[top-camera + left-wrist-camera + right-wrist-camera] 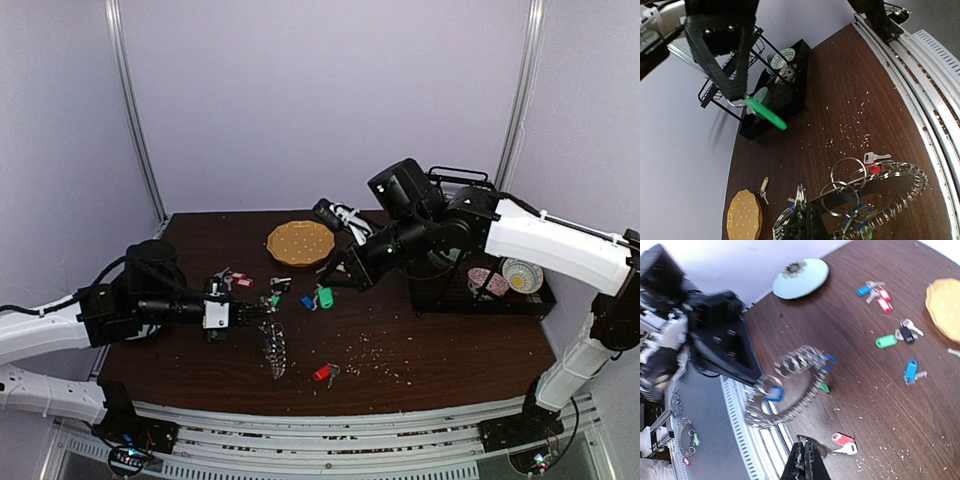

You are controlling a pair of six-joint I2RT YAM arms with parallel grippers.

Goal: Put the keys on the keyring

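— Where's the keyring (pixel 273 348)?
— Hanging from the left fingers (pixel 252 312), over the counter's (pixel 460 345) near left.
— The plate (pixel 300 242)?
— Behind it, centre. Keys (pixel 307 301) lie between; one key (pixel 325 297) at the right fingers (pixel 340 277), another key (pixel 322 373) near the front. Dish rack (pixel 440 298) far right.

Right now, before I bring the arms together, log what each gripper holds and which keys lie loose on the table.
Left gripper: shut on the keyring, which hangs from it
Right gripper: shut on a green-tagged key, lifted off the table
Loose on table: red-tagged key, blue-tagged key
Held key and keyring: apart, not yet joined
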